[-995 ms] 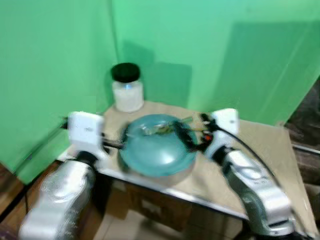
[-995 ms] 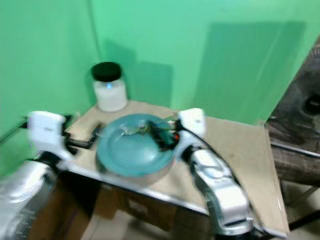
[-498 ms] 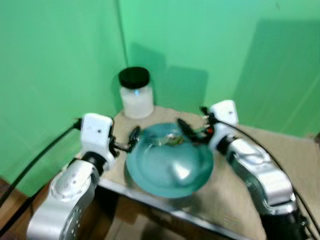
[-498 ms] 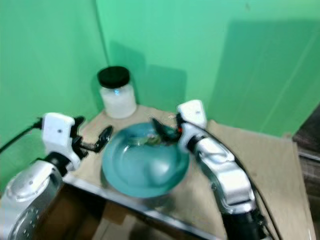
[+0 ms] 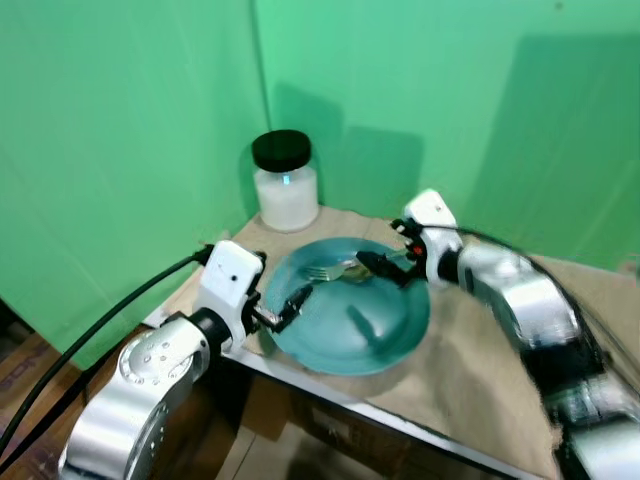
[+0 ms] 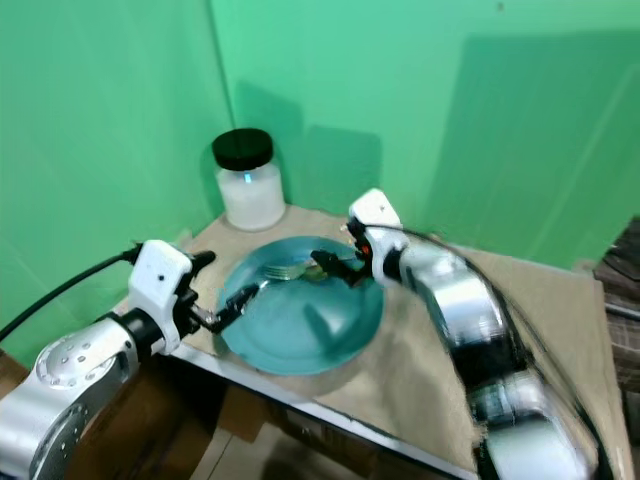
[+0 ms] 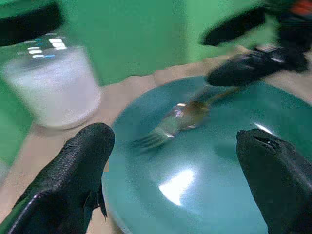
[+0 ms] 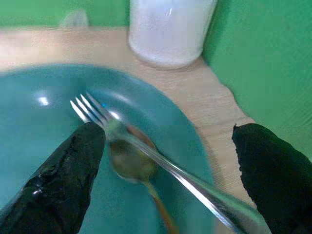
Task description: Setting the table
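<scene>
Right gripper (image 8: 161, 180): its two black fingers (image 8: 61, 185) stand spread wide, one to each side of the fork (image 8: 146, 151) and the spoon (image 8: 127, 163), holding neither. Both utensils lie crossed on the teal plate (image 5: 350, 340), toward its 12 o'clock rim, the fork's tines pointing to about 9 o'clock and the spoon's bowl under the fork's neck.

Left gripper (image 5: 285, 310): its fingers (image 7: 73, 170) are likewise apart, poised at the plate's 8 o'clock edge; they are well above the rim, and neither tip touches it.

Step in hand, as judged: lifting the cutlery off the plate so that it can be laid beside it. To do this well, bring the right fingers down along the fork's handle rather than at the crossing, so that you close on one utensil and not both. Close across the handle's narrow width, then lift straight up before carrying it out past the rim. Use the left fingers to steady the plate, which sits near the front edge of the worktop (image 5: 470, 330) and may slide.

Surroundings: a white-filled jar with a black lid (image 5: 286, 182) stands just beyond the plate at 11 o'clock; keep the right wrist clear of it.
</scene>
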You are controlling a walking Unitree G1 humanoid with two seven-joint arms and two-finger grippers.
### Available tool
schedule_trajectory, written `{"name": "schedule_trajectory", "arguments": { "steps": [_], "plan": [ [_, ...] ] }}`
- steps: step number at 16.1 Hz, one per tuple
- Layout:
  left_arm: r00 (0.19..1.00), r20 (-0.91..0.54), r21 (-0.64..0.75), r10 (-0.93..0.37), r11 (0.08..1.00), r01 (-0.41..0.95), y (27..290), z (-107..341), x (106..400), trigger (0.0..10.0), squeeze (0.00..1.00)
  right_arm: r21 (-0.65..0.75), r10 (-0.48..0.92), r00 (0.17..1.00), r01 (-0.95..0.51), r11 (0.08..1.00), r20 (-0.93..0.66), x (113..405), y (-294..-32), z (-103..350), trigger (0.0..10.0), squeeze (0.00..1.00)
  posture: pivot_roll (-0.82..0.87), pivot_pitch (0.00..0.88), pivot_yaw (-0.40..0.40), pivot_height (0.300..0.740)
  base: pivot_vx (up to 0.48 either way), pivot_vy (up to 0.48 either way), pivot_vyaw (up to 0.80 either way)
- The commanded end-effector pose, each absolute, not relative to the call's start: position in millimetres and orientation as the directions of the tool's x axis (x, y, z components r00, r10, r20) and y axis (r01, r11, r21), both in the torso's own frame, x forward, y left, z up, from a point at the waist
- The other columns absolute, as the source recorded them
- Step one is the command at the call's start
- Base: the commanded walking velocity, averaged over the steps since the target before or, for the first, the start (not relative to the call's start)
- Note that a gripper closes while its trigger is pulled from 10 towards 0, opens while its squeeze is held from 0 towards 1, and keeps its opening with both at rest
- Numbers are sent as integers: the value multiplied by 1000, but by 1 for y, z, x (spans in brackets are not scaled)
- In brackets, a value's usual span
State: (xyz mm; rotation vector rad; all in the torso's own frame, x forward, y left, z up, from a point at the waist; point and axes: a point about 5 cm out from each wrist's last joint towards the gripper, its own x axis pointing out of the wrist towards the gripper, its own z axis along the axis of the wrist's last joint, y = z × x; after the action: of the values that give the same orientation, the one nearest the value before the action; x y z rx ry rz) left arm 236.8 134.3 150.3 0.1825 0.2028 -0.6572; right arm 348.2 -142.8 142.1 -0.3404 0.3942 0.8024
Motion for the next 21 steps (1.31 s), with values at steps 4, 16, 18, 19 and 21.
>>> {"name": "schedule_trajectory", "arguments": {
  "steps": [4, 16, 18, 19, 21],
  "plan": [
    [671, -282, 124, -686, 667, 735, 130, 147, 228, 10000, 0, -115, 627, 466, -848, 517, -624, 349, -154, 128, 10000, 0, -101, 0, 76, 740, 0, 0, 0],
    [631, -281, 132, -723, 622, 772, 121, 136, 225, 10000, 0, -147, 750, 449, -888, 436, -486, 357, -161, 161, 10000, 0, -129, 0, 27, 740, 0, 0, 0],
    [632, -279, 131, -723, 624, 771, 121, 136, 225, 10000, 0, -142, 756, 423, -901, 411, -500, 353, -164, 164, 10000, 0, -132, 0, 24, 740, 0, 0, 0],
    [628, -282, 127, -725, 621, 774, 120, 134, 223, 10000, 0, -124, 743, 388, -914, 386, -546, 348, -167, 159, 10000, 0, -132, 0, 24, 740, 0, 0, 0],
    [611, -291, 119, -736, 605, 787, 120, 133, 221, 10000, 0, -66, 717, 348, -919, 390, -604, 343, -169, 145, 10000, 0, -129, 0, 25, 740, 0, 0, 0]
  ]
}}
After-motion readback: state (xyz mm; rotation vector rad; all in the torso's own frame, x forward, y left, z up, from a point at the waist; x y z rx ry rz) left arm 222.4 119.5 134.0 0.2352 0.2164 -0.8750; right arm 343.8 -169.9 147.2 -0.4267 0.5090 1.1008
